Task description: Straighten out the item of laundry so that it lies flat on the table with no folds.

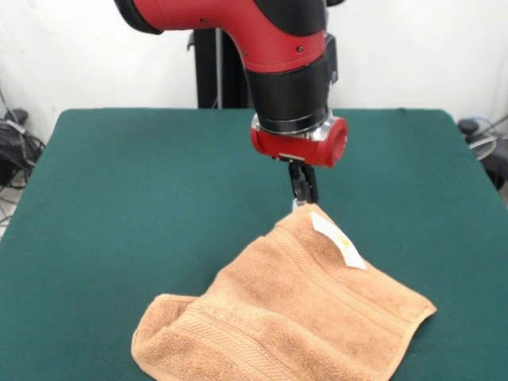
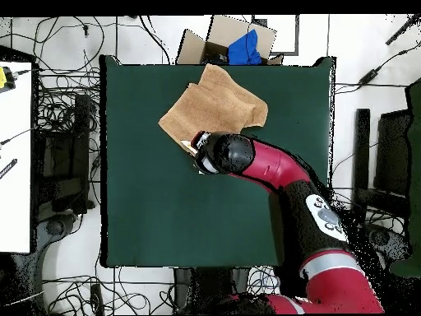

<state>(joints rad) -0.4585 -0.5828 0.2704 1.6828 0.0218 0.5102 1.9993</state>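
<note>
The peach-orange towel [image 1: 302, 309] lies at the near side of the green table [image 1: 119, 198], running off the picture's bottom edge. Its left corner is folded over and bunched. Its far corner, with the white tag [image 1: 337, 238], rises to a peak. My gripper [image 1: 302, 198] points straight down onto that peak, fingers close together, pinching the corner. In the overhead view the towel [image 2: 215, 107] sits near the table's [image 2: 164, 206] top edge. The arm's wrist [image 2: 220, 154] covers the towel's lower corner and hides the gripper.
A cardboard box with a blue thing in it [image 2: 238, 41] stands just beyond the table edge nearest the towel. Cables lie on the floor all round. A white bench [image 2: 16, 156] stands at the left of the overhead view.
</note>
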